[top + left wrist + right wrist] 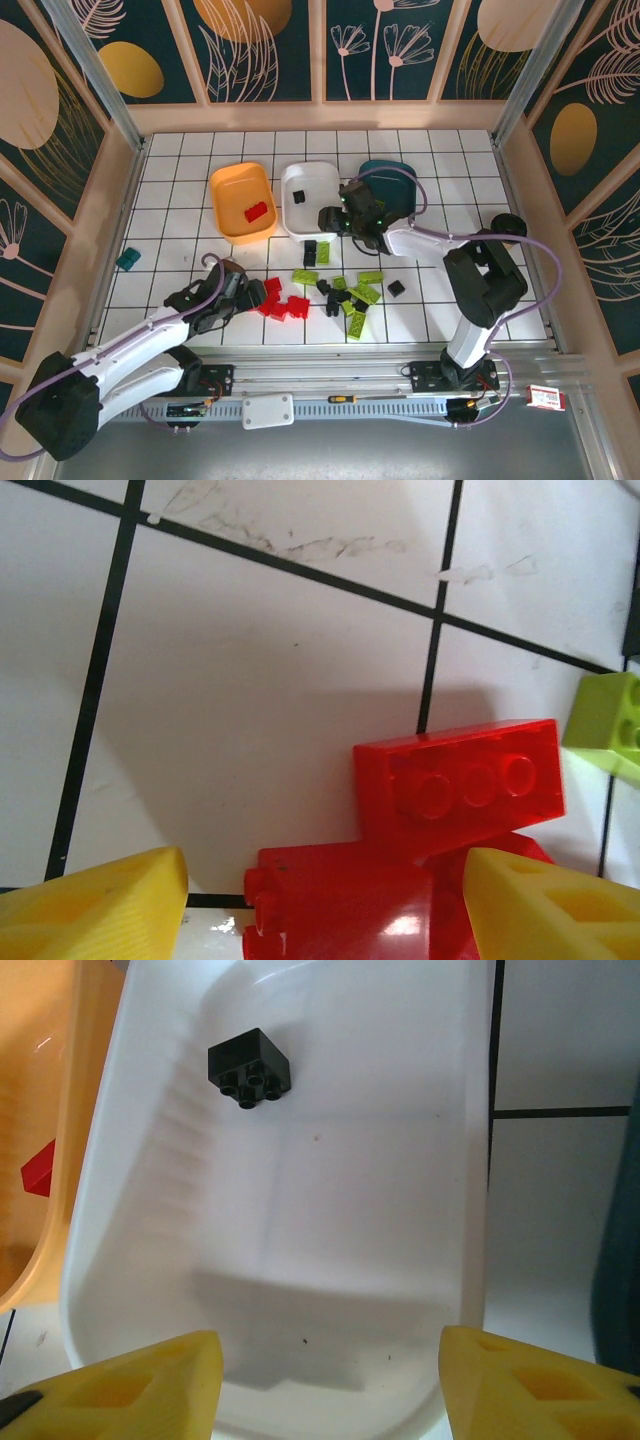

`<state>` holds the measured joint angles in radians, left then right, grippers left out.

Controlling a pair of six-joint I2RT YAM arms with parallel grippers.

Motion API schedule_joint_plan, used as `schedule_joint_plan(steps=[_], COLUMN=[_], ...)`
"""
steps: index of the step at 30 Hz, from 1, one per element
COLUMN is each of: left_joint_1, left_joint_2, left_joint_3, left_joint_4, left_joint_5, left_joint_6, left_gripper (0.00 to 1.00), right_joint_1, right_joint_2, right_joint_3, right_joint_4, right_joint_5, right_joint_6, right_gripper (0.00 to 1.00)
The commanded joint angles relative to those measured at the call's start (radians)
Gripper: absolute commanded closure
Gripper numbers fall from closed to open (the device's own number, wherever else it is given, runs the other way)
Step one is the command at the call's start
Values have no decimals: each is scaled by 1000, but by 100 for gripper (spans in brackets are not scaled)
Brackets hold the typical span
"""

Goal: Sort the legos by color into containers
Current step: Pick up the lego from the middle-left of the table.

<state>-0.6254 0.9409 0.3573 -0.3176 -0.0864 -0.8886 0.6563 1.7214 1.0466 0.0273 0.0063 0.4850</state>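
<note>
Sorting looks barely begun, with right jaws spread empty above the white tray (330,1210), where one black brick (249,1068) lies, and left jaws wide open astride red bricks (455,785) on the bench (250,680), likely to pinch one for the orange tray (235,190).

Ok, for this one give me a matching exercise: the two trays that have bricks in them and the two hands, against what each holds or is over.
Column one:
1. orange tray
2. white tray
3. left hand
4. right hand

Column two:
A. open above the white tray
B. one red brick inside
C. open over the loose red bricks
D. one black brick inside

Pairs: 1-B, 2-D, 3-C, 4-A.
</note>
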Motion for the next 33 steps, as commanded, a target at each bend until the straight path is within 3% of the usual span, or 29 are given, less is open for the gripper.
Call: schedule_joint_plan(steps=[1, 6, 16, 22, 28, 33], left_joint_1=[-23, -74, -80, -79, -78, -30], left_joint_2=[-2, -3, -24, -7, -44, 116], left_joint_3=[8, -16, -26, -1, 178, 392], left_joint_4=[-14, 7, -37, -46, -112, -50], left_joint_5=[-9, 6, -61, -77, -191, -295], left_joint_6=[-11, -32, -56, -52, 9, 126], left_gripper=[28, 27, 55, 57, 59, 62], right_joint_1=[5, -1, -3, -6, -12, -12], right_joint_2=[-52, -60, -84, -119, -197, -275], right_joint_3=[-27, -39, -59, -84, -131, -198], right_joint_4=[25, 26, 25, 27, 28, 35], right_joint_5=[29, 40, 47, 60, 72, 84], right_joint_6=[15, 10, 12, 12, 17, 33], right_gripper=[41, 41, 41, 41, 41, 41])
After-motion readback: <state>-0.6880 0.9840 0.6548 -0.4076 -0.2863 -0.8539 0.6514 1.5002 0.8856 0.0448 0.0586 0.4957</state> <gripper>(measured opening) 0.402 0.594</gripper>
